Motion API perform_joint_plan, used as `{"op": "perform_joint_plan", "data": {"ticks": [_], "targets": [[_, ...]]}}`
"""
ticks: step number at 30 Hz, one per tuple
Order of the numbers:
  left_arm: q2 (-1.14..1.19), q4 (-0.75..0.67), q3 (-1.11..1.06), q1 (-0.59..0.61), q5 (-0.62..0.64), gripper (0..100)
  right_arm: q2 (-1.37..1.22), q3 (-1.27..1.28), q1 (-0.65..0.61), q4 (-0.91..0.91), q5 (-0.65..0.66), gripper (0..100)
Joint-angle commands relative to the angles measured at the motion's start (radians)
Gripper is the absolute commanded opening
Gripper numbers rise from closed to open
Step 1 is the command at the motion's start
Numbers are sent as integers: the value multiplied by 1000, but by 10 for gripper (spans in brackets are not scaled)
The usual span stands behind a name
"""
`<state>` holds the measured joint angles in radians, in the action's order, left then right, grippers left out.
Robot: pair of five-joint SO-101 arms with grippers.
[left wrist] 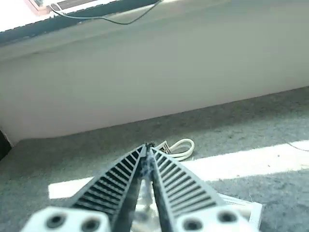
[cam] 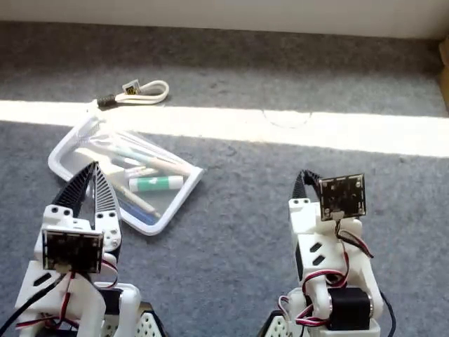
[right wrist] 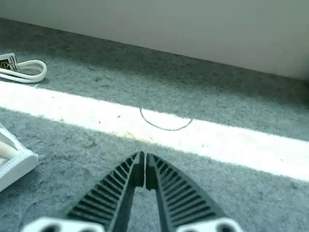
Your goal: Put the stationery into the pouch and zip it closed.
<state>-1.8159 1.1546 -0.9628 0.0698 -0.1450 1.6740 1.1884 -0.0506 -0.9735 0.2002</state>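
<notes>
A clear plastic pouch (cam: 77, 144) lies on the grey carpet at the left, with a green-and-white glue stick (cam: 156, 184) and several pens (cam: 140, 156) inside it. My left gripper (cam: 95, 167) is shut, its tips above the pouch's near left part; in the left wrist view the gripper (left wrist: 147, 146) shows nothing held at its tips, and a corner of the pouch (left wrist: 241, 210) lies below it. My right gripper (cam: 306, 175) is shut and empty over bare carpet, well to the right of the pouch. The right wrist view has this gripper (right wrist: 143, 155) with a pouch corner (right wrist: 12, 162) off to one side.
A coiled white cable (cam: 140, 93) lies beyond the pouch near the sunlit strip (cam: 295, 130); it is also in the left wrist view (left wrist: 178, 147) and the right wrist view (right wrist: 21, 70). A pale wall (cam: 280, 14) bounds the far side. A thin thread loop (right wrist: 164, 126) lies on the carpet.
</notes>
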Motion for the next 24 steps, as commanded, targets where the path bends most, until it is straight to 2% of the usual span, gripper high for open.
{"op": "perform_joint_plan", "data": {"ticks": [1, 6, 10, 13, 24], "targets": [[-2, 2, -39, -15, 14, 6, 4, -97, 10, -2, 11, 6], [-2, 8, -94, -13, 15, 6, 5, -154, 4, -119, 11, 9], [-2, 8, -148, -12, 15, 6, 107, -150, 4, -151, 11, 9], [-4, 8, -191, -12, 15, 6, 176, -76, 4, -179, 11, 9], [-4, 0, -435, -13, 12, 6, 165, 176, 5, -203, 11, 5]]}}
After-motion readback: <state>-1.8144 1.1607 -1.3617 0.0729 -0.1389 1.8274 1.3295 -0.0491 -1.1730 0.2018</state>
